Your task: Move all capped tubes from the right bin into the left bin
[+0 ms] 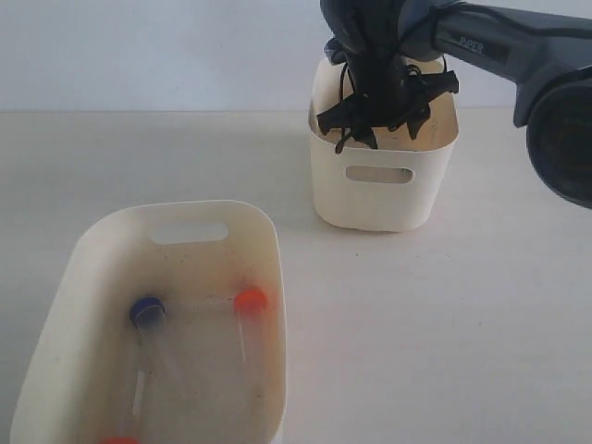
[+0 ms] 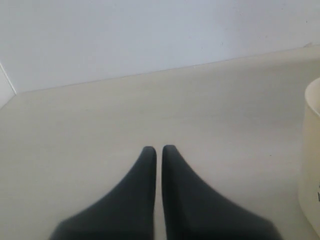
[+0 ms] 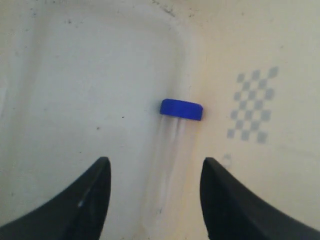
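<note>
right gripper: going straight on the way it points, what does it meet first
Likely the blue-capped tube, lying ahead of the open right gripper by the bin wall; depth is unclear.

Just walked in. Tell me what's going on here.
The right end effector is down inside the right bin, open, its fingers either side of a blue-capped tube lying by the bin wall; it is not gripped yet. The left bin holds at least three tubes, showing a blue cap, an orange cap and a second orange cap at the picture's edge. The left end effector is shut, holding nothing, above the table.
</note>
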Robot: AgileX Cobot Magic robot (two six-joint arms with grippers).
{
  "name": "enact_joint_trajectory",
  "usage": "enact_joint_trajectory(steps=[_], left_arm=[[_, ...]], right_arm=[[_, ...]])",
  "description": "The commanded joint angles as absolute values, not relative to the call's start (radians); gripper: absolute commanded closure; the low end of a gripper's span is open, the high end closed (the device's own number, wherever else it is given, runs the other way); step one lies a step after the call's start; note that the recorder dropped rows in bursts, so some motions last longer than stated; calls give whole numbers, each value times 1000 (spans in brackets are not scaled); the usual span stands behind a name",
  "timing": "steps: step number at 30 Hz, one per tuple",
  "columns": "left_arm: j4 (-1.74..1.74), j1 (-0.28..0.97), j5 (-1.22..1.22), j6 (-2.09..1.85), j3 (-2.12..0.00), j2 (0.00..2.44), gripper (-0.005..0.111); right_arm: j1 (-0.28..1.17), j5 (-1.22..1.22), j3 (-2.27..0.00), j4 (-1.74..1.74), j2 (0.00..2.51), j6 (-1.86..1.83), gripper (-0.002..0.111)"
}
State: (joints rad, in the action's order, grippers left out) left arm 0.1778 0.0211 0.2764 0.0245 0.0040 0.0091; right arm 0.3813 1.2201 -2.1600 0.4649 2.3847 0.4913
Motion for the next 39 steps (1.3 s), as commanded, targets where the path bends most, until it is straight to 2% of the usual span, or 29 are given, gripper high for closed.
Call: enact_joint_trajectory(steps=[1, 14, 39], left_arm=[[177, 20, 261, 36, 0, 7, 102], [177, 20, 261, 36, 0, 7, 102], [177, 20, 261, 36, 0, 7, 102]], right_arm=[[376, 1221, -2164, 552, 2383, 508, 57], [321, 1221, -2164, 524, 2387, 548, 57], [320, 1221, -2164, 461, 2518, 548, 57]])
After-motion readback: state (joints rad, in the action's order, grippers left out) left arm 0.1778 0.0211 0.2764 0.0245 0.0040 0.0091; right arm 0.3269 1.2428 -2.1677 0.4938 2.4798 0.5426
